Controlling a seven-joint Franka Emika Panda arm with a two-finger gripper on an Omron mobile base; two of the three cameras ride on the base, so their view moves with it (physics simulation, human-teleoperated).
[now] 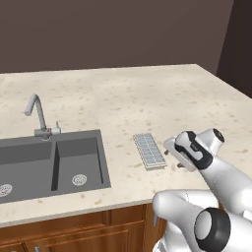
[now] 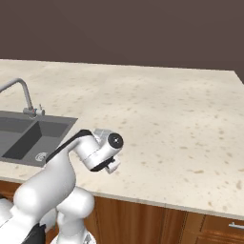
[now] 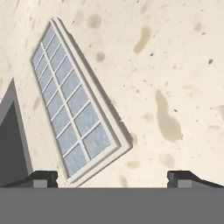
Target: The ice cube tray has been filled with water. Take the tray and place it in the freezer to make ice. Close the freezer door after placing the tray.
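The ice cube tray (image 1: 149, 151) lies flat on the counter (image 1: 128, 98), right of the sink (image 1: 51, 165); the faucet (image 1: 39, 118) stands behind the sink.

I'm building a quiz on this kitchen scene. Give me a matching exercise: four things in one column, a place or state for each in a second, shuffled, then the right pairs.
Things:
1. ice cube tray
2. faucet
3. sink
4. gripper

Places or states:
A. dark grey, two basins, set into the counter
B. open, above the counter beside the tray
C. flat on the counter, right of the sink
D. upright behind the basins

Pairs: 1-C, 2-D, 3-A, 4-B
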